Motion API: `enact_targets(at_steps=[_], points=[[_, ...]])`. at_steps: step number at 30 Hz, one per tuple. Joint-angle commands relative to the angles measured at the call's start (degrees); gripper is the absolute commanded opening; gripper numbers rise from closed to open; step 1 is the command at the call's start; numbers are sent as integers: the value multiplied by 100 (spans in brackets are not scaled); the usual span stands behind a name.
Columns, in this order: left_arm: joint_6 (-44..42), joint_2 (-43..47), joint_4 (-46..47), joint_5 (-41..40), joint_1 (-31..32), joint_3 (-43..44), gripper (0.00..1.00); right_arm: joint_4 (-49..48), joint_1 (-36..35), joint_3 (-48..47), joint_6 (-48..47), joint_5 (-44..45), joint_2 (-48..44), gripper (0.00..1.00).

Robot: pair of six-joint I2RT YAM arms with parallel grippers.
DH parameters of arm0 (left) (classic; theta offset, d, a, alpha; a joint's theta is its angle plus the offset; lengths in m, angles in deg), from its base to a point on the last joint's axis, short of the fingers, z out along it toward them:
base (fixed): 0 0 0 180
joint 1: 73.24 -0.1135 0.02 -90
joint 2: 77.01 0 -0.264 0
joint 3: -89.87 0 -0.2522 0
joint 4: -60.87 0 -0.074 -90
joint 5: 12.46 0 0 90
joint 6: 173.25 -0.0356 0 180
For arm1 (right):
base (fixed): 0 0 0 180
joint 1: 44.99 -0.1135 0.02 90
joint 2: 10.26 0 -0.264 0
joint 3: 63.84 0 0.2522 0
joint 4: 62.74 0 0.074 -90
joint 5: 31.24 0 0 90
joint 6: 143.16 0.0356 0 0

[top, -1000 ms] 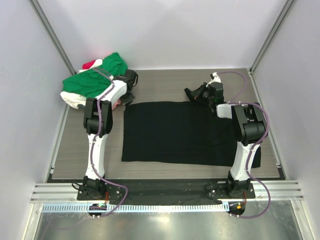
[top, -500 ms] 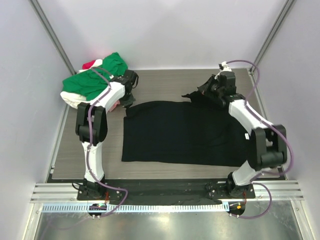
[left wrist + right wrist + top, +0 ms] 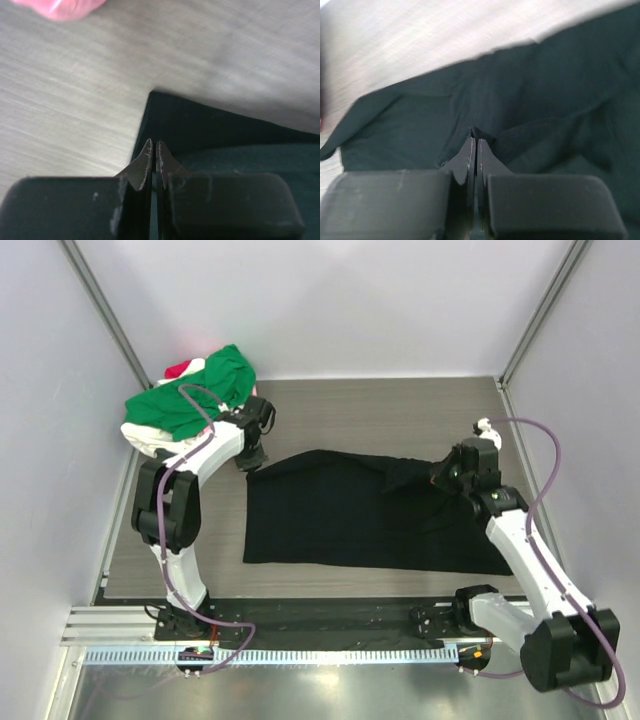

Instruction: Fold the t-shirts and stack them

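**Left pincer (image 3: 154,149) and right pincer (image 3: 474,137) both nip the far edge of the black shirt (image 3: 340,515)**

Left pincer: fingers pressed together on the shirt's far left corner. A crease runs off from the tips, so I judge a little cloth is caught between them. Right pincer: fingers pressed together on a bunched fold at the far right, with wrinkles fanning out from the tips, which looks like a plain pinch.

From both pincers the rest of the shirt lies toward the arm bases, spread mostly flat on the table (image 3: 400,415). Its long axis runs crosswise, from one pincer to the other. Each arm holds the end on its own side, and neither has to reach across. The next move likely turns on this: the far edge is held at both ends and the loose body lies nearer the bases, so bringing both pincers that way together would lay the cloth over itself.

The shirt is soft, matt, thin cloth that sags between the two grips. The table is pale wood-grain and smooth. Beyond and outward of the left pincer sits a loose heap: a green shirt (image 3: 190,400) on top, with white (image 3: 145,438) and red (image 3: 180,368) cloth showing at its edges. A pink shirt (image 3: 60,6) lies just past the left fingertips, apart from the black cloth.
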Motion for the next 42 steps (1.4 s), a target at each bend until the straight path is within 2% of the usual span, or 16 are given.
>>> enact_targets(at_steps=[1,10,24,25,26,27,28,29,31,35,36,37,39,42], points=[[-199,589,366,-319,53,-375,0,370,17,273,580,698,-738,1],[-305,1187,745,-592,168,-1289,0,1425,25,818,1696,2394,-2006,1],[125,1960,1009,-495,352,-2467,0,2339,34,1433,3076,3256,-2938,1],[178,2048,1009,-495,361,-2546,4,2357,25,1451,3086,3274,-3060,6],[222,2301,992,-521,361,-2634,11,2348,25,1443,3034,3283,-3114,18],[283,2443,966,-539,361,-2800,27,2348,34,1408,2998,3283,-3132,62],[310,2566,948,-574,361,-2863,54,2322,25,1381,2937,3257,-3123,76],[345,2715,922,-626,352,-2907,60,2243,25,1268,2858,3231,-3045,81],[371,3059,878,-680,361,-2925,64,2094,25,1135,2472,3047,-2895,84],[319,3122,904,-487,370,-2618,64,1330,25,915,1821,2415,-2404,84],[284,3043,973,-425,396,-2530,64,1181,25,924,1759,2196,-2002,84],[179,2798,1026,-251,431,-2355,63,962,34,889,1672,1819,-1737,85],[38,2411,1071,-109,614,-2109,62,890,25,801,1697,1492,-748,85],[-129,1541,931,76,870,-1607,59,740,34,713,1758,1061,153,85]])
